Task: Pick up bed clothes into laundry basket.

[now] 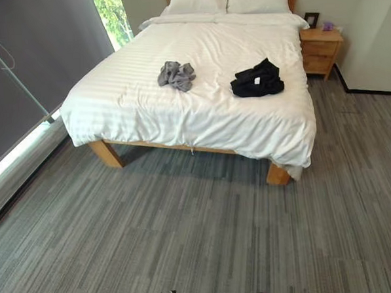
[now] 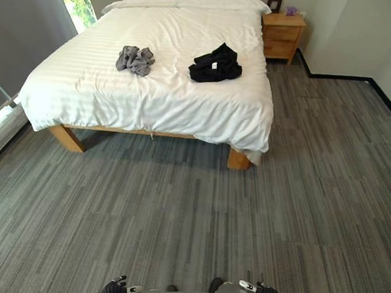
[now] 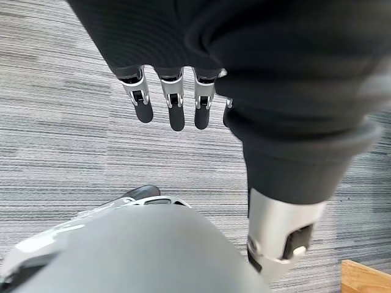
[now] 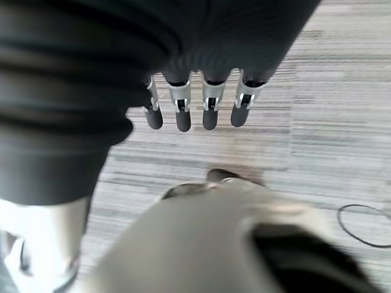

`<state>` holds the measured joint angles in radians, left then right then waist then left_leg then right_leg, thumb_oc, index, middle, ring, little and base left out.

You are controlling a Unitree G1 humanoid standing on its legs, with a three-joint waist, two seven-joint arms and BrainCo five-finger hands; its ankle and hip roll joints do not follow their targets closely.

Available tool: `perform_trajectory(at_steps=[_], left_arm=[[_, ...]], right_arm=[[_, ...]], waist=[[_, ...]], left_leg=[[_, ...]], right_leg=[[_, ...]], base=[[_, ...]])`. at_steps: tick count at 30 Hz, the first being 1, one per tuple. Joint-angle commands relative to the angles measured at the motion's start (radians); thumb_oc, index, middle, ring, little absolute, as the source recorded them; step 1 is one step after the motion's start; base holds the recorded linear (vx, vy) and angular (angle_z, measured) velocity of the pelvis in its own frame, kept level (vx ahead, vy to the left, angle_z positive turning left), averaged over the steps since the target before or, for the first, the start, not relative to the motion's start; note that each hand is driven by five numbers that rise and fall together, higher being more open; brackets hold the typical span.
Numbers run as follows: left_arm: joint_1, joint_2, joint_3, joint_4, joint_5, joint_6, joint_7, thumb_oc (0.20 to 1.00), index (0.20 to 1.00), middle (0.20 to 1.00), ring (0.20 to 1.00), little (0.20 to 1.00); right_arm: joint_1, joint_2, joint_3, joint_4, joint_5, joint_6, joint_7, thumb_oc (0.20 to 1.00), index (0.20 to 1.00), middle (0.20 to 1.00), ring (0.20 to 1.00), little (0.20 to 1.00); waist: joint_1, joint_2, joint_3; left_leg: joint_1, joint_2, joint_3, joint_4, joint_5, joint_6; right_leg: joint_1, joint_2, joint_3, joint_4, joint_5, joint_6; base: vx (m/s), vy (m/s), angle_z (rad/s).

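Note:
Two bundles of clothes lie on the white bed (image 1: pixel 140 97): a crumpled grey garment (image 1: pixel 176 74) near the middle and a black garment (image 1: pixel 257 79) to its right. Both hands hang low, far from the bed, over the grey carpet. My left hand (image 3: pixel 171 101) shows straight fingers with nothing in them, and it also shows as my left hand (image 2: pixel 116 286) at the bottom edge of the right eye view. My right hand (image 4: pixel 195 107) likewise has straight, empty fingers, seen too as my right hand (image 2: pixel 255 288) at that bottom edge.
A wooden nightstand (image 1: pixel 321 48) stands right of the bed head with a small picture frame (image 1: pixel 312 19) on it. A dark curtain (image 1: pixel 40 56) and window run along the left wall. Open grey carpet (image 1: pixel 206 231) lies between me and the bed.

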<state>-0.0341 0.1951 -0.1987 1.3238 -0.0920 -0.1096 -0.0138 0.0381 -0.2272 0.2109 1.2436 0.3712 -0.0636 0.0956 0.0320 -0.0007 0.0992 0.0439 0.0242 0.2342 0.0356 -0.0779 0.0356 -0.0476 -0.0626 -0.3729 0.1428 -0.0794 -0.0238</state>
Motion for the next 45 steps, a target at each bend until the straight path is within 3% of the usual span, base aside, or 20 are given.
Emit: perform_trajectory(at_steps=[1,5,9,10,13,19,21,27,35,41,45], left_arm=[[-0.051,-0.016,-0.027,0.005,0.078,-0.017,0.025,1.000,1.000,1.000,1.000,1.000],[-0.061,-0.014,-0.019,0.011,0.064,-0.015,0.033,1.000,1.000,1.000,1.000,1.000],[-0.110,0.023,0.039,-0.012,-0.020,-0.007,0.063,1.000,1.000,1.000,1.000,1.000],[-0.154,0.060,0.059,-0.069,-0.069,-0.014,0.085,1.000,1.000,1.000,1.000,1.000],[-0.162,0.108,0.066,-0.275,-0.168,-0.023,0.100,1.000,1.000,1.000,1.000,1.000],[-0.080,0.174,0.107,-0.731,-0.227,-0.040,0.121,1.000,1.000,1.000,1.000,1.000],[-0.056,0.170,0.120,-0.868,-0.197,-0.062,0.137,1.000,1.000,1.000,1.000,1.000],[-0.035,0.128,0.135,-0.964,-0.211,-0.107,0.175,1.000,1.000,1.000,1.000,1.000],[-0.003,0.115,0.158,-0.989,-0.218,-0.122,0.222,1.000,1.000,1.000,1.000,1.000],[0.013,0.151,0.193,-1.008,-0.172,-0.125,0.251,1.000,1.000,1.000,1.000,1.000],[0.030,0.150,0.205,-1.015,-0.196,-0.118,0.250,1.000,1.000,1.000,1.000,1.000]], right_arm=[[-0.040,0.019,0.047,0.001,0.007,-0.011,0.007,1.000,1.000,1.000,1.000,1.000],[-0.043,0.012,0.053,0.002,-0.005,-0.009,0.003,1.000,1.000,1.000,1.000,1.000],[-0.071,-0.010,0.005,-0.003,0.077,0.002,-0.006,1.000,1.000,1.000,1.000,1.000],[-0.101,-0.044,-0.040,-0.050,0.164,-0.004,-0.004,1.000,1.000,1.000,1.000,1.000],[-0.110,-0.093,-0.059,-0.231,0.175,-0.014,-0.033,1.000,1.000,1.000,1.000,1.000],[-0.048,-0.179,-0.103,-0.738,0.071,-0.038,-0.091,1.000,1.000,1.000,1.000,1.000],[-0.019,-0.166,-0.133,-0.881,0.025,-0.073,-0.111,1.000,1.000,1.000,1.000,1.000],[0.023,-0.140,-0.128,-0.983,-0.061,-0.132,-0.130,1.000,1.000,1.000,1.000,1.000],[0.016,-0.124,-0.077,-1.002,-0.062,-0.144,-0.129,1.000,1.000,1.000,1.000,1.000],[-0.031,-0.138,-0.065,-1.032,-0.072,-0.150,-0.143,1.000,1.000,1.000,1.000,1.000],[-0.033,-0.137,-0.044,-1.060,-0.093,-0.146,-0.142,1.000,1.000,1.000,1.000,1.000]], waist=[[0.017,-0.046,0.002],[0.016,-0.048,-0.001],[0.017,-0.047,-0.013],[0.013,-0.041,-0.016],[0.010,-0.036,-0.016],[0.012,-0.025,-0.012],[0.015,-0.021,-0.009],[0.020,-0.025,-0.007],[0.040,-0.042,0.016],[0.065,-0.036,0.042],[0.061,-0.026,0.072]], left_leg=[[0.060,0.030,-0.031,-0.123,0.078,-0.103],[0.062,0.029,-0.029,-0.123,0.077,-0.103],[0.070,0.029,-0.033,-0.123,0.075,-0.105],[0.081,0.029,-0.031,-0.123,0.072,-0.107],[0.077,0.027,-0.034,-0.123,0.077,-0.106],[0.071,0.022,-0.041,-0.123,0.081,-0.100],[0.070,0.019,-0.048,-0.123,0.078,-0.095],[0.066,0.019,-0.059,-0.123,0.078,-0.092],[0.045,0.010,-0.064,-0.123,0.077,-0.081],[0.054,-0.043,-0.079,-0.123,0.045,-0.030],[0.090,-0.086,-0.101,-0.116,0.016,0.023]], right_leg=[[0.120,-0.111,0.048,-0.205,0.166,0.161],[0.125,-0.110,0.048,-0.208,0.166,0.162],[0.138,-0.111,0.043,-0.211,0.164,0.163],[0.146,-0.112,0.043,-0.212,0.165,0.166],[0.142,-0.113,0.042,-0.208,0.167,0.168],[0.135,-0.121,0.038,-0.195,0.166,0.172],[0.138,-0.130,0.031,-0.190,0.164,0.172],[0.140,-0.134,0.026,-0.188,0.163,0.172],[0.112,-0.144,0.031,-0.177,0.171,0.179],[0.054,-0.218,0.053,0.014,0.145,0.193],[-0.068,-0.266,0.114,0.326,0.239,0.196]], base=[[0.00,0.000,0.00],[0.01,0.000,-0.01],[0.02,0.001,0.00],[0.00,0.000,0.00],[-0.02,0.012,-0.01],[-0.01,0.006,-0.01],[-0.01,0.031,0.03],[0.00,0.004,0.01],[0.00,0.035,0.03],[0.07,0.198,0.00],[0.12,0.257,0.22]])
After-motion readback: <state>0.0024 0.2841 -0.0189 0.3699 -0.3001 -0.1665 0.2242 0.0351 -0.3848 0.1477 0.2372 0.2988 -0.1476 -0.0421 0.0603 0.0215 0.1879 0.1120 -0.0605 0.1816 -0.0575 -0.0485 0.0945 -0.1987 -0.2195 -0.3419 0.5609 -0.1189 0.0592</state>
